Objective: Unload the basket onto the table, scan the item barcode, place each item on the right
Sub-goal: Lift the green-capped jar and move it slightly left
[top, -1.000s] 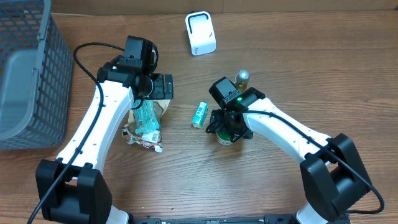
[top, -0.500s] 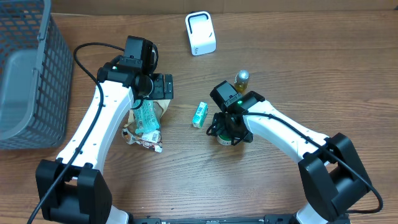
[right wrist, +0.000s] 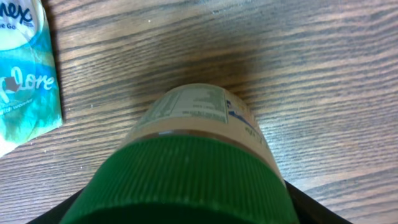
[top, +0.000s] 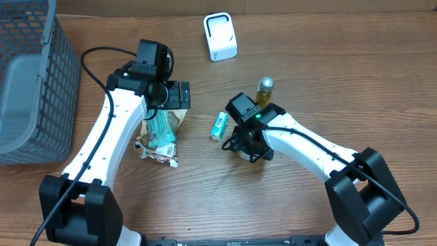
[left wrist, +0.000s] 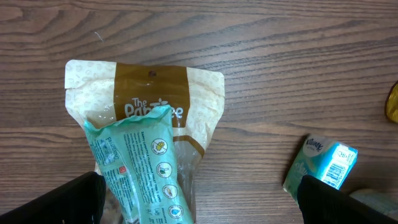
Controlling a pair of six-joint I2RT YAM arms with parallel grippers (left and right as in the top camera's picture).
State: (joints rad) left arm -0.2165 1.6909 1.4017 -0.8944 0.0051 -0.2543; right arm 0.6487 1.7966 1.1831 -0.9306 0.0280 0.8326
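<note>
A jar with a green ribbed lid and a pale label stands on the wooden table. My right gripper is lowered over it, one black finger on each side of the lid. Whether they press on the lid does not show. From overhead the right gripper covers the jar almost wholly. The white barcode scanner stands at the back of the table. My left gripper is open above a brown-and-cream pouch and a green packet, touching neither.
A teal tissue pack lies just left of the right gripper. A silver-capped bottle stands behind the gripper. A grey plastic basket fills the far left. Small wrappers lie in front of the pouch.
My right gripper has shifted slightly left over the jar and its fingers have drawn closer together. The left arm has not moved.
</note>
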